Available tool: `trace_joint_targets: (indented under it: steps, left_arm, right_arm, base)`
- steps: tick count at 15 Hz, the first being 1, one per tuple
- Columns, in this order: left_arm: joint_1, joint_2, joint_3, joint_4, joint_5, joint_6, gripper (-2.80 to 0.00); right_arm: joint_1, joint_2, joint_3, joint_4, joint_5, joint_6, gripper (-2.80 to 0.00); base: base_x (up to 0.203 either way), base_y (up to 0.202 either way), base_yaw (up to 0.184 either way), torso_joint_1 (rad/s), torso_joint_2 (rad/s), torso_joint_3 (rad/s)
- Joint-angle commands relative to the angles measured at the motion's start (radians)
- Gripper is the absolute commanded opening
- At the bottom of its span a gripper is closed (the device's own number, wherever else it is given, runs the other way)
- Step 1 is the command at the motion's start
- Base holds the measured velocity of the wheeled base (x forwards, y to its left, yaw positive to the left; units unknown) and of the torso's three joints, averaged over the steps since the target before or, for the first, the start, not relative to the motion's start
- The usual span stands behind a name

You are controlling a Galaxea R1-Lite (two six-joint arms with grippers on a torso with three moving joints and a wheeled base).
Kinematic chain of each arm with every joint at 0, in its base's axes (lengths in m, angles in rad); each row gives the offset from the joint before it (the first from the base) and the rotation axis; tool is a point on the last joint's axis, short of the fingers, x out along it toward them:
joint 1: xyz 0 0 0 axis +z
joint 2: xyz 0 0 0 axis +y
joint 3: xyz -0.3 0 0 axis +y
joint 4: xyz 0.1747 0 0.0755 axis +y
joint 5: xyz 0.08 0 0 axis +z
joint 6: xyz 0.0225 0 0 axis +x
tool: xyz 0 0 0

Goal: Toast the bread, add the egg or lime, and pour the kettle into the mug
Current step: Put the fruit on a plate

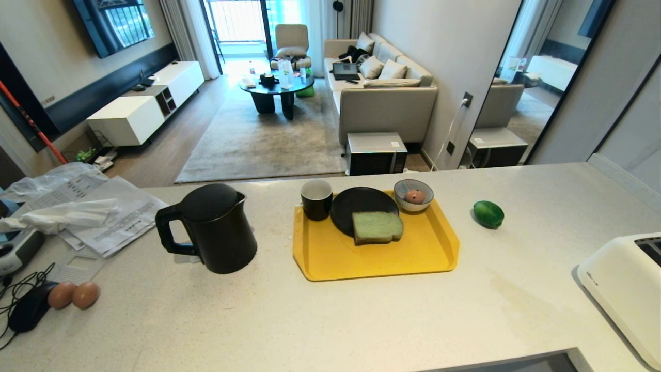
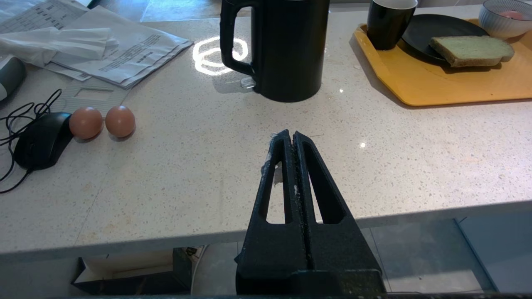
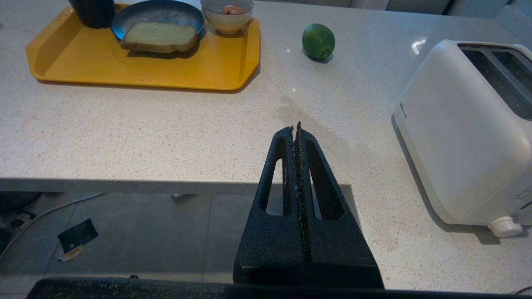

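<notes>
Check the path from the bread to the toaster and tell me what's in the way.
Nothing visible blocks it. The bread lies partly on the black plate on the yellow tray. Bare counter runs from there to the white toaster; the lime sits farther back, off that line.

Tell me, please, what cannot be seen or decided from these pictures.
- Kettle contents: lid closed in the head view; its top is cut off in the left wrist view.
- Mug contents: the angle is too shallow in the head view.
- Toaster: cut off by the frame edge in head and right wrist views; slot insides are dark.
- Left gripper and right gripper: absent from the head view; each shows, shut and empty, only in its own wrist view.
</notes>
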Motion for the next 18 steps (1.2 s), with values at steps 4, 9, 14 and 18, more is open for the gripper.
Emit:
trace_joint_targets:
  steps: [4, 9, 14, 18]
  left_arm:
    - [0.000, 0.001, 0.000, 0.000, 0.001, -0.001, -2.80]
    - [0.000, 0.001, 0.001, 0.000, 0.001, -0.001, -2.80]
    - [0.000, 0.001, 0.000, 0.000, 0.001, -0.001, -2.80]
    - [0.000, 0.001, 0.000, 0.000, 0.001, 0.000, -2.80]
  right_arm:
    - [0.000, 0.001, -0.001, 0.000, 0.001, 0.000, -2.80]
    - [0.000, 0.001, -0.001, 0.000, 0.001, 0.002, -2.80]
    - [0.000, 0.001, -0.001, 0.000, 0.001, 0.002, -2.80]
    - [0.000, 0.001, 0.000, 0.000, 0.001, 0.002, -2.80]
  base:
    - [0.000, 0.000, 0.000, 0.000, 0.00, 0.000]
    - [0.000, 0.000, 0.000, 0.000, 0.00, 0.000]
    - [0.000, 0.000, 0.000, 0.000, 0.00, 0.000]
    - [0.000, 0.000, 0.000, 0.000, 0.00, 0.000]
